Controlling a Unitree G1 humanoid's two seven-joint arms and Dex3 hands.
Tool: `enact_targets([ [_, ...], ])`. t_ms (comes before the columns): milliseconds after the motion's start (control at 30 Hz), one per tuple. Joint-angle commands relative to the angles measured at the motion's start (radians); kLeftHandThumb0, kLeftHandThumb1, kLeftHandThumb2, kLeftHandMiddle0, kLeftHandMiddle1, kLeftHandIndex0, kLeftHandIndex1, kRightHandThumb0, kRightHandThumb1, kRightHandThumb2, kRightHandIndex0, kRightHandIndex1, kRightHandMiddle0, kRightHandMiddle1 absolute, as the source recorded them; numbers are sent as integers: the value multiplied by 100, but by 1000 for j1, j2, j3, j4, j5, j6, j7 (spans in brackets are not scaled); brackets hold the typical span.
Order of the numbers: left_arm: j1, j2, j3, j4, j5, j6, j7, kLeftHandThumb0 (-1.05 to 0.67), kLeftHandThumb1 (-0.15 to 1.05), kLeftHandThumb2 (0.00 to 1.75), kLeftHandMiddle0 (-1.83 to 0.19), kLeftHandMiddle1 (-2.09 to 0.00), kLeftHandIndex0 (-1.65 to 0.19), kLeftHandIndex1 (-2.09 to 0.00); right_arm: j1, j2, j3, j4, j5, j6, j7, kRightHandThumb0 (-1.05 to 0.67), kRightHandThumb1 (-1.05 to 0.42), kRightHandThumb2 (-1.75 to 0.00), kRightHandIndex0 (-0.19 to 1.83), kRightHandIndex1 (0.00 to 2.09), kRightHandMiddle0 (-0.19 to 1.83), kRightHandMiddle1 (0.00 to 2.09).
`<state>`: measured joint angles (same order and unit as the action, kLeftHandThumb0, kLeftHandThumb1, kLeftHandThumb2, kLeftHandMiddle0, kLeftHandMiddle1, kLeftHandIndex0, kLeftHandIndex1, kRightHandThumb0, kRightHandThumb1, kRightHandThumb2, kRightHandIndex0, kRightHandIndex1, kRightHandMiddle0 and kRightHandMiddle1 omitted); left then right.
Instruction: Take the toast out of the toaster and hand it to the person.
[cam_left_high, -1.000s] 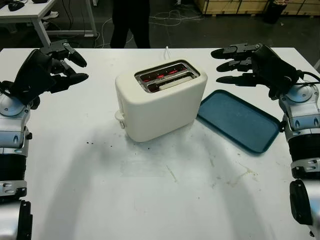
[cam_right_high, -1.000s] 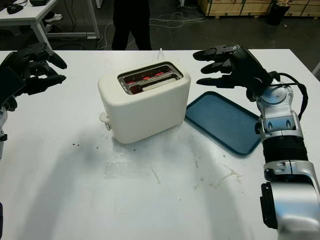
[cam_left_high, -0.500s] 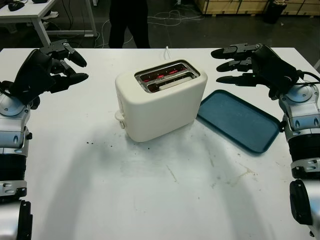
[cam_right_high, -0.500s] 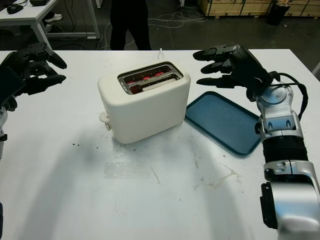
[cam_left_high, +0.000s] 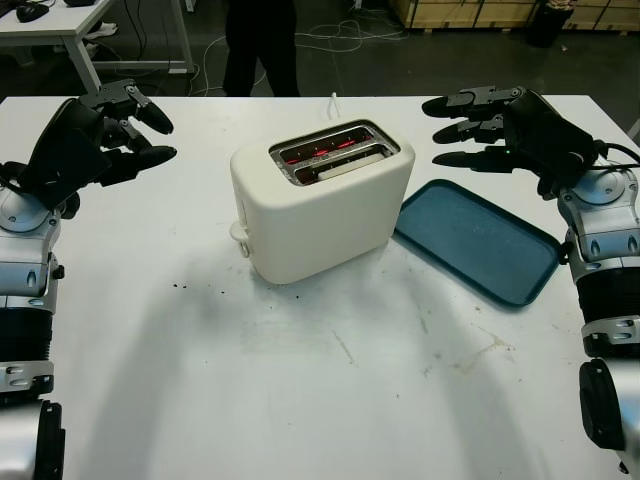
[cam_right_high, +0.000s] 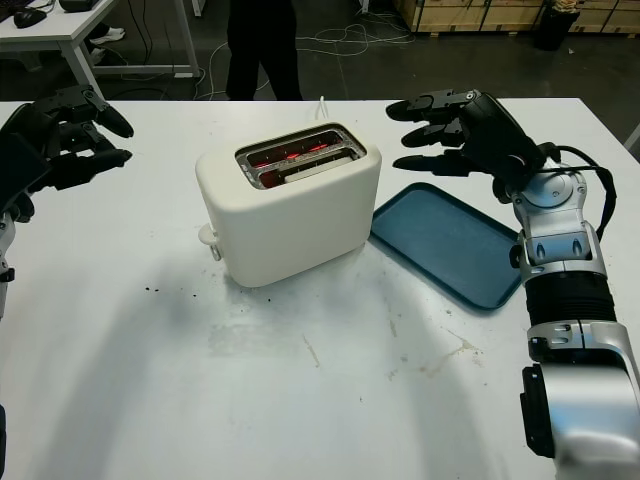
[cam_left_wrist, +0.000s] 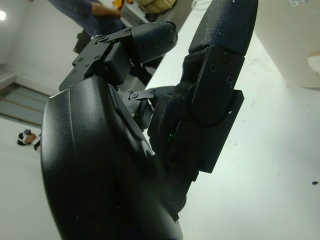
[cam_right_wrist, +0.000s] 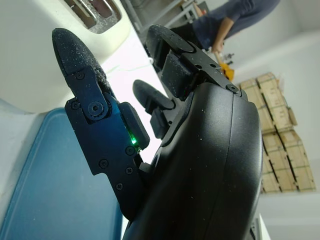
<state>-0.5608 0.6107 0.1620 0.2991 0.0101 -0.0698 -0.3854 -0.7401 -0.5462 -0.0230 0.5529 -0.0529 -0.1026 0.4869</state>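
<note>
Far left, the left hand (cam_left_high: 95, 140) hangs above the white tabletop (cam_left_high: 300, 380), released, holding nothing, well apart from the toaster (cam_left_high: 320, 205). A few dark crumbs (cam_left_high: 180, 287) lie on the tabletop to the near left of the toaster. Centre now: the cream toaster stands upright, its lever knob (cam_left_high: 238, 233) on the left end. Both slots face up; the far slot glows red inside, and the toast (cam_left_high: 345, 164) sits low in the near slot, a pale strip just below the rim. A white cord (cam_left_high: 333, 99) runs from behind the toaster toward the far edge. Beyond that edge a person (cam_left_high: 262, 45) in dark clothes stands on the floor. Right of the toaster, just beside its base, a blue tray (cam_left_high: 478, 240) lies flat on the tabletop. Above the tray's far end the right hand (cam_left_high: 495, 128) is in the air, released and holding nothing, fingers (cam_left_high: 462, 159) pointing left toward the toaster, short of touching it.
</note>
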Motion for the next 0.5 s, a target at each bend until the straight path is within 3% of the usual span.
enact_targets([
  [0, 7, 3, 2, -1, -5, -16, -1, -105, 92, 5, -52, -148, -43, -140, -9, -3, -3, -2, 2, -5, -3, -69, -75, 0, 56, 54, 74, 0],
  [467, 5, 4, 4, 6, -7, -12, -1, -105, 92, 4, -53, -147, -45, -138, -11, 3, -8, -1, 8, 5, -4, -69, -73, 0, 58, 54, 75, 1],
])
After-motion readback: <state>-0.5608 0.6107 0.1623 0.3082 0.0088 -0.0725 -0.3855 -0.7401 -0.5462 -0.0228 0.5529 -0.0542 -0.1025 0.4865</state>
